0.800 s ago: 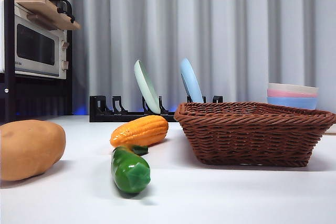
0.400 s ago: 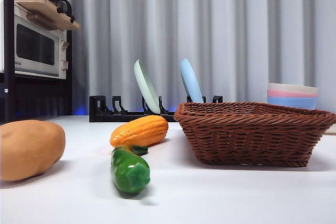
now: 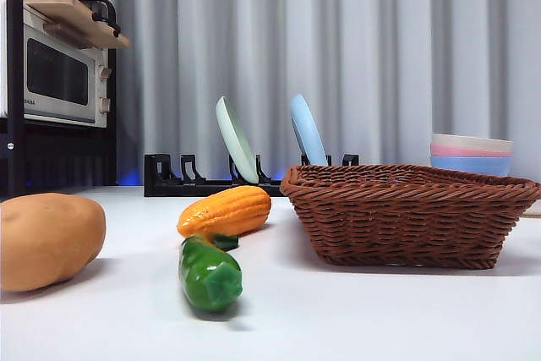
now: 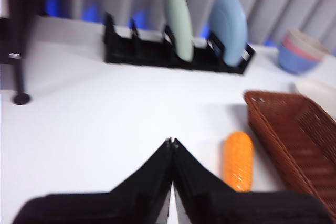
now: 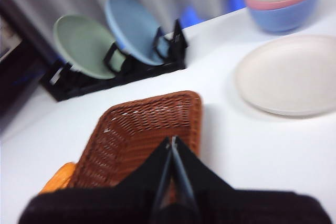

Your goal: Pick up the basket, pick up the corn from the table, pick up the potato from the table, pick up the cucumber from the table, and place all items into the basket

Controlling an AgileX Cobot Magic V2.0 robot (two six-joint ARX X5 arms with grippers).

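The brown wicker basket stands on the white table at the right; it also shows in the left wrist view and the right wrist view. The orange-yellow corn lies left of it and shows in the left wrist view; an orange edge of it shows in the right wrist view. The green cucumber lies in front of the corn. The tan potato lies at the far left. My left gripper is shut and empty above the table. My right gripper is shut and empty above the basket.
A black dish rack holds a green plate and a blue plate behind the corn. Stacked pastel bowls stand at the back right, beside a flat white plate. A microwave on a shelf stands at the left.
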